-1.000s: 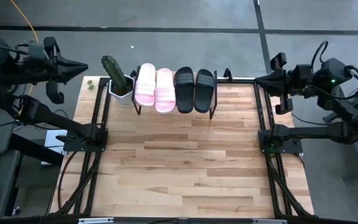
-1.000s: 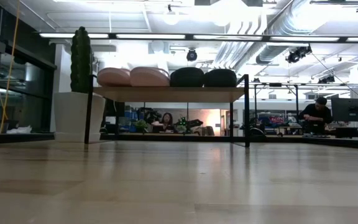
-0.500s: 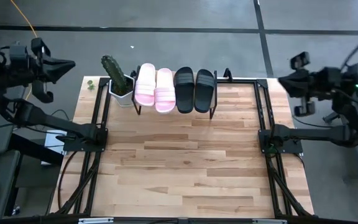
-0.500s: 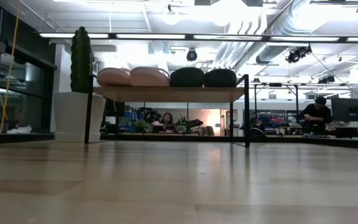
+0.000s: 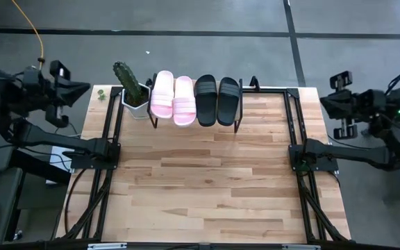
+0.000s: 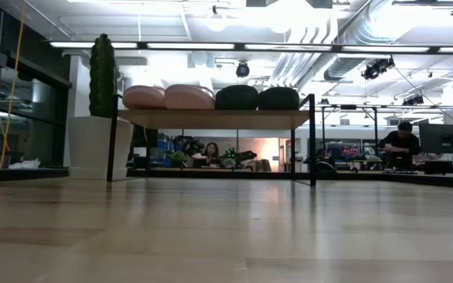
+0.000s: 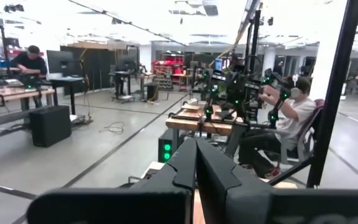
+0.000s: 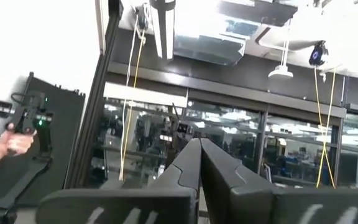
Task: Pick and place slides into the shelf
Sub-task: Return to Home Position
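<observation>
Two pale pink slides [image 5: 173, 98] and two black slides [image 5: 217, 99] lie side by side on the shelf [image 6: 211, 118], a light wooden board on thin black legs at the table's far edge. In the low view the pink pair [image 6: 167, 97] and the black pair [image 6: 258, 97] rest soles down on the board. My left gripper [image 5: 85, 88] is shut and empty, pulled back off the table's far left corner. My right gripper [image 5: 323, 101] is shut and empty, outside the table's right edge. The wrist views show each pair of shut fingers, left [image 7: 194, 163] and right [image 8: 199, 163], against the room.
A cactus in a white pot [image 5: 133, 90] stands just left of the shelf. Black frame rails [image 5: 110, 132] run along the table's left and right sides. The wooden tabletop [image 5: 200, 180] in front of the shelf is bare. People sit in the room beyond.
Both arms have drawn back from the shelf. My left gripper has gone outward past the table's left edge and sunk. My right gripper has gone outward past the table's right edge. Both stay shut. The slides have kept still on the shelf.
</observation>
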`<state>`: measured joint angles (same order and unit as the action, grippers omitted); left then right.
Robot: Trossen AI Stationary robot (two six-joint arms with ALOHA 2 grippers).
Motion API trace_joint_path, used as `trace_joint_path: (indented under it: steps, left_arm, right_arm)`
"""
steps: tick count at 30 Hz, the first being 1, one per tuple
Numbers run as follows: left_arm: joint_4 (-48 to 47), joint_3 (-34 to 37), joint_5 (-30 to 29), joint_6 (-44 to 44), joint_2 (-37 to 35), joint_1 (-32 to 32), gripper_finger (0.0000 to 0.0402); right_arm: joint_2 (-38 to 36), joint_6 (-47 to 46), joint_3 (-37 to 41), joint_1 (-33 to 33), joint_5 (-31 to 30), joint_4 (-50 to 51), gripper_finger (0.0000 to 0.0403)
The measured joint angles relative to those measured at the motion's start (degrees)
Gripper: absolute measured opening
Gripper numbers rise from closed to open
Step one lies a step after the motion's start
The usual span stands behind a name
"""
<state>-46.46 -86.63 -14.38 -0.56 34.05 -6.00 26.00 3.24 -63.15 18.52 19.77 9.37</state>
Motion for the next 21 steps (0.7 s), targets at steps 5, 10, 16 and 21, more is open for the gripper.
trace_joint_path:
  steps: [5,10,16,21]
  left_arm:
    - [3.9,7.19,2.28,-0.9,-2.28,0.0,0.0001]
    - [5.81,10.67,3.54,-0.96,-3.4,0.0,0.0001]
    - [7.77,14.59,5.78,-1.22,-6.99,0.0,0.0002]
    - [11.35,20.53,5.8,-1.86,-12.04,0.01,0.0002]
  right_arm:
    - [-4.51,-1.5,9.01,0.0,-0.39,-7.21,0.0]
    - [-10.18,-2.23,16.97,0.0,-2.32,-12.75,0.0]
    - [-18.38,-3.45,27.05,0.0,-1.71,-19.12,0.0]
    - [-25.51,-5.42,34.85,0.0,-3.31,-24.3,0.0]
